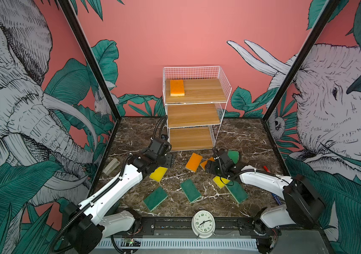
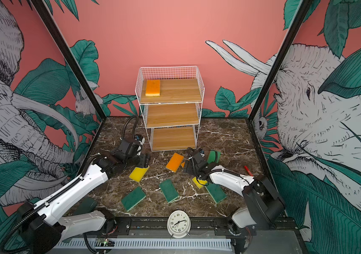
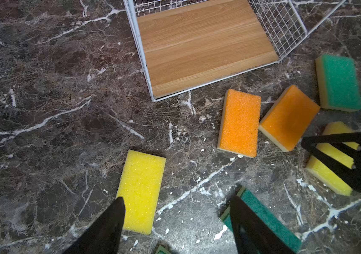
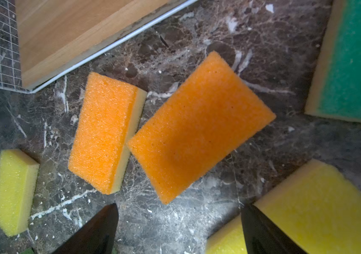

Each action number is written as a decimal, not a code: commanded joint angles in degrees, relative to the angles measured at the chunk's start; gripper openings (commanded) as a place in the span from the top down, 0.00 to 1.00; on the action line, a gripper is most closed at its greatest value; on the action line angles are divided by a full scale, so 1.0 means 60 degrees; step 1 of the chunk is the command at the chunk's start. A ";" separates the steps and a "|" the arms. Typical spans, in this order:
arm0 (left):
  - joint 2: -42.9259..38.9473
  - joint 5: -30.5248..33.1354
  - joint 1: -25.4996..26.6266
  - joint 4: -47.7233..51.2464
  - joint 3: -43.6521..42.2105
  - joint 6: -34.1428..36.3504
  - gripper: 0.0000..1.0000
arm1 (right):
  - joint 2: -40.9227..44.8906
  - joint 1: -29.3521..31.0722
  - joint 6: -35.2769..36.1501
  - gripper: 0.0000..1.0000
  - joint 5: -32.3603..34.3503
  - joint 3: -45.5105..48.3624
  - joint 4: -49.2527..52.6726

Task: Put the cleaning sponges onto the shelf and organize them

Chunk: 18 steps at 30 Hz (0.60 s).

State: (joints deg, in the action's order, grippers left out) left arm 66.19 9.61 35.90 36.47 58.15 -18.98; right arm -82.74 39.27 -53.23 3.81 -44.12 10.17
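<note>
White dial of clock (image 1: 203,223): black numerals 1 to 12 round the face, 12 at top, 6 at bottom. Readable in both top views, digits small.

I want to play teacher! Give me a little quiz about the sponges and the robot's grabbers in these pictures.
1. True or false: an orange sponge lies on the top board of the shelf.
2. What does the left gripper hold? A) a yellow sponge B) a green sponge C) nothing, it is open
3. Fill in: ___ orange sponges lie on the table in front of the shelf.

Key: 1 true; 2 C; 3 two: one table sponge and its orange neighbour.
</note>
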 commanded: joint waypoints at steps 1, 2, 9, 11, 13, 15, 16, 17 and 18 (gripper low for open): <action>-0.0366 -0.0063 -0.0036 -0.0100 -0.0055 -0.0166 0.24 | -0.0165 0.0017 -0.0210 0.10 0.0074 -0.0296 -0.0344; -0.0424 -0.0061 -0.0033 -0.0128 -0.0127 -0.0188 0.24 | -0.0220 0.0045 -0.0294 0.10 0.0104 -0.0346 -0.0355; -0.0682 -0.0049 -0.0032 -0.0192 -0.0433 -0.0212 0.24 | -0.0892 0.0401 -0.1245 0.11 0.0854 -0.1120 0.0618; -0.0786 0.0080 -0.0037 -0.0131 -0.0485 -0.0160 0.24 | -0.1056 0.0497 -0.1555 0.11 0.1225 -0.1386 0.1189; -0.0912 0.0175 -0.0036 -0.0101 -0.0572 -0.0116 0.24 | -0.1189 0.0571 -0.1861 0.11 0.1507 -0.1555 0.1516; -0.1039 0.0224 -0.0037 -0.0139 -0.0678 -0.0092 0.24 | -0.1360 0.0619 -0.2230 0.11 0.1774 -0.1727 0.1821; -0.1074 0.0223 -0.0036 -0.0178 -0.0732 -0.0088 0.24 | -0.1412 0.0648 -0.2344 0.11 0.1839 -0.1836 0.1925; -0.1127 0.0214 -0.0029 -0.0205 -0.0780 -0.0081 0.23 | -0.1631 0.0671 -0.2460 0.12 0.1919 -0.1992 0.2085; -0.1151 0.0212 -0.0034 -0.0221 -0.0825 -0.0088 0.23 | -0.1801 0.0696 -0.2542 0.14 0.1969 -0.2140 0.2244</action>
State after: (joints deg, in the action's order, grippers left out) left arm 60.99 10.11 35.90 35.55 54.52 -19.49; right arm -91.24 42.87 -64.10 11.66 -54.74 18.70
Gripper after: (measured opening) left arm 0.766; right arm 0.872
